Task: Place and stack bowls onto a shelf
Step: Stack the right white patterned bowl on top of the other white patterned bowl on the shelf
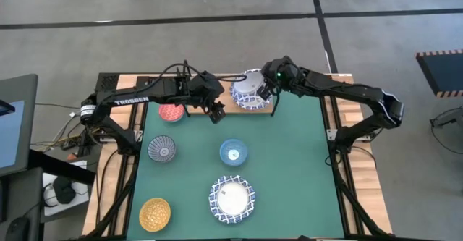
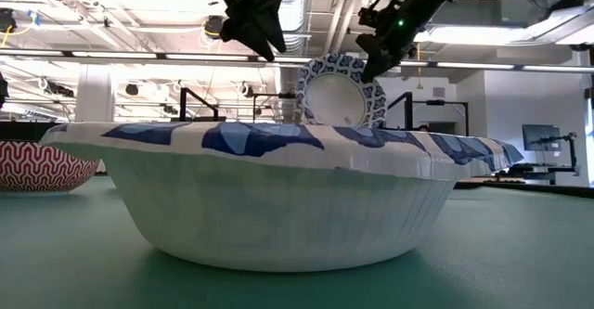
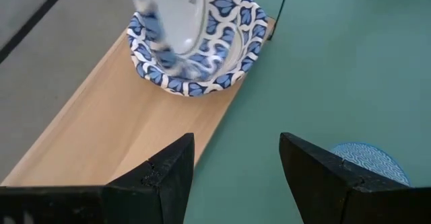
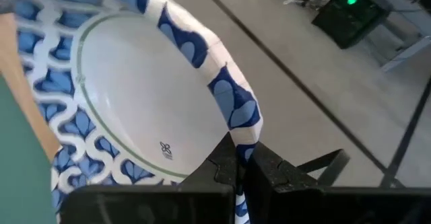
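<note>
The light-wood shelf point(image 1: 168, 98) stands along the green mat's far edge; it also shows in the left wrist view point(image 3: 114, 130). A white bowl with a blue lattice rim point(image 3: 229, 62) sits on its right part. My right gripper point(image 1: 269, 90) is shut on a second such bowl point(image 1: 249, 85), tipped steeply over the first. My left gripper point(image 1: 215, 115) hangs open and empty over the mat, just near of the shelf's middle. A red bowl point(image 1: 171, 113), a grey-blue patterned bowl point(image 1: 162, 149), a light blue bowl point(image 1: 233, 152), a golden-yellow bowl point(image 1: 155, 213) and another white lattice bowl point(image 1: 232, 200) stand on the mat. My right gripper pinches the tipped bowl's rim point(image 4: 241, 120) between its two fingers, one on each face of the wall. It comes from the table's right side, slanting down. The bowl stands nearly on edge, its marked white base point(image 3: 185, 2) turned toward the left arm, its lower edge down inside the shelf bowl.
The shelf's left and middle parts are bare wood. The red bowl stands close to the shelf's left end, beside the left arm. The green mat point(image 1: 296, 168) is bare on its right half. In the low view the near white bowl point(image 2: 278, 198) fills the foreground.
</note>
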Controlling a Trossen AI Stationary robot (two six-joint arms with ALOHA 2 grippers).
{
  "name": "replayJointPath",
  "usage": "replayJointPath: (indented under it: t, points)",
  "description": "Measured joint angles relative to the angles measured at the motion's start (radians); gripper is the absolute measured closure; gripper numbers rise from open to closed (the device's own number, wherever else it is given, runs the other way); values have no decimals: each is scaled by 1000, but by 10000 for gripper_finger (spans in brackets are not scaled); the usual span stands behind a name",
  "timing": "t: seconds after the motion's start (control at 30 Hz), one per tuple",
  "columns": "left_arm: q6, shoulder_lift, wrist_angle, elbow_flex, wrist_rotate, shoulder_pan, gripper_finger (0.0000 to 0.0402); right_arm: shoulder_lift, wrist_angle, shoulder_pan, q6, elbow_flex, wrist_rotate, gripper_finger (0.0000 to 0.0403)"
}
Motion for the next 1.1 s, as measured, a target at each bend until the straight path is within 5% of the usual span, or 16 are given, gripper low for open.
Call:
replayJointPath:
  t: [0.7,1.1]
  points:
    - [-13,0,4,0,-3,-2,198,-5,-80,-35,153,0,-99,338]
    - [2,0,4,0,-22,-1,198,-5,-84,-52,195,0,-109,224]
